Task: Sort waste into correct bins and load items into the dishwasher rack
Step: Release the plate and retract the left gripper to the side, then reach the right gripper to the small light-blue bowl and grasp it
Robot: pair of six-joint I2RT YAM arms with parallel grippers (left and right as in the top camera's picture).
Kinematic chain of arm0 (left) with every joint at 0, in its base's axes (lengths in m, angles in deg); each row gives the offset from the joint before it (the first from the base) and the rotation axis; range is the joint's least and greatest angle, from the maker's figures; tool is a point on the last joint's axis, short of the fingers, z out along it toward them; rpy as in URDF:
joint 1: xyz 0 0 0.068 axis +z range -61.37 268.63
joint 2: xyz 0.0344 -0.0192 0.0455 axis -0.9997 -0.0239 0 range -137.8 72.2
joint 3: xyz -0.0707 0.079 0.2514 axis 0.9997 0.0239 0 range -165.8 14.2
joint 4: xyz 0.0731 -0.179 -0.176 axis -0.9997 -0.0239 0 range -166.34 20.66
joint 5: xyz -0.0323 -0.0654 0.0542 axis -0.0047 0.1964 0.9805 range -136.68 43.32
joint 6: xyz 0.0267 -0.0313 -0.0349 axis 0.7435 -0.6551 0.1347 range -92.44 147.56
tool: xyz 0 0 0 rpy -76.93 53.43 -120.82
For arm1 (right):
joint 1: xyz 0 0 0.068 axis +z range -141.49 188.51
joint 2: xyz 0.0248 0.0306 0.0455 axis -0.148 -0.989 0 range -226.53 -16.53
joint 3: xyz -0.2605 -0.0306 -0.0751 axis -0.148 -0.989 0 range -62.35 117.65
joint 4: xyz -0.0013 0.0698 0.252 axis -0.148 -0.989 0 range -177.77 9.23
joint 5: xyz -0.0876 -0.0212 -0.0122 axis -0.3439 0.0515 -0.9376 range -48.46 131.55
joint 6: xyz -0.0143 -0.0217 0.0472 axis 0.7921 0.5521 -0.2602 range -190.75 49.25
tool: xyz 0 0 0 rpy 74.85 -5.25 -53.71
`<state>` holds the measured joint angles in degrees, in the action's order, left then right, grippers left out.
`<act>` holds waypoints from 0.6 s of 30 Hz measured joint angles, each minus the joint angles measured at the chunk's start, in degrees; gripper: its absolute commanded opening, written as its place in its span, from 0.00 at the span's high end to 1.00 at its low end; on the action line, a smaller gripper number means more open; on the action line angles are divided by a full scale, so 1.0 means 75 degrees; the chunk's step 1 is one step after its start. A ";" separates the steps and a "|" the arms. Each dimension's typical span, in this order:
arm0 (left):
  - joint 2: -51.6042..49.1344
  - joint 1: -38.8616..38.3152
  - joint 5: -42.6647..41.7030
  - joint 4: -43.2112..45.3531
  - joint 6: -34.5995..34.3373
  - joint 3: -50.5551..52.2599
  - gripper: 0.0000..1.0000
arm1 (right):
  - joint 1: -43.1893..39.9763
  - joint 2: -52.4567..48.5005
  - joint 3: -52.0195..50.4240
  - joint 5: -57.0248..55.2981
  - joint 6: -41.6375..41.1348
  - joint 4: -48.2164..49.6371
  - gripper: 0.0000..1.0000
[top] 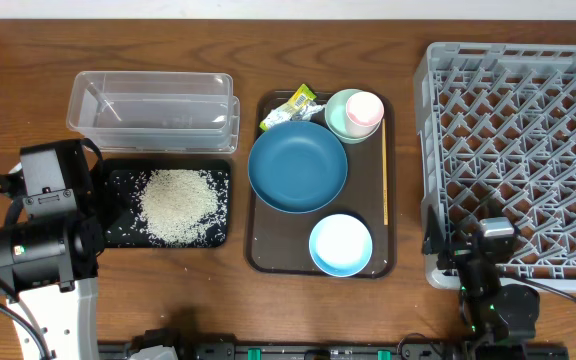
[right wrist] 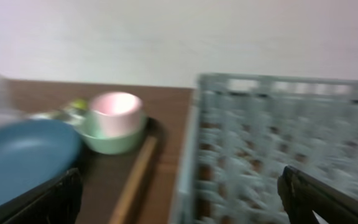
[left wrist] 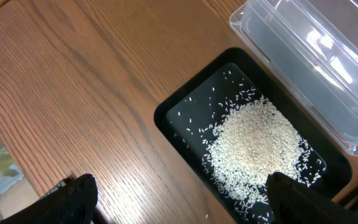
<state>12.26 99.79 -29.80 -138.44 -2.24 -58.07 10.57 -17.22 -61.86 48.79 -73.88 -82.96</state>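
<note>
Left claw [left wrist: 185,202] and right claw [right wrist: 182,196] spread, empty; right should probably pinch pink cup [right wrist: 115,112], ahead-left, by its rim.

Rice [top: 178,205] in tray [top: 220,178], tub [top: 148,122] behind it; cup [top: 365,108] apparently in bowl [top: 335,113], left of rack [top: 518,150].

Lab test bench: wooden table [top: 18,40], white wall [right wrist: 166,37]

Brown serving tray [top: 273,245] on wooden table [top: 18,70]
</note>
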 measured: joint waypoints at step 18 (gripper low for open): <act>0.0000 0.0000 -0.0003 -0.0009 0.0000 0.0000 0.10 | 0.0000 0.0000 -0.0009 0.5648 -0.8693 0.2349 0.01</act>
<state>12.26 99.79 -29.82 -138.50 -2.24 -58.07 10.57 -17.22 -61.93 91.15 -139.08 -65.35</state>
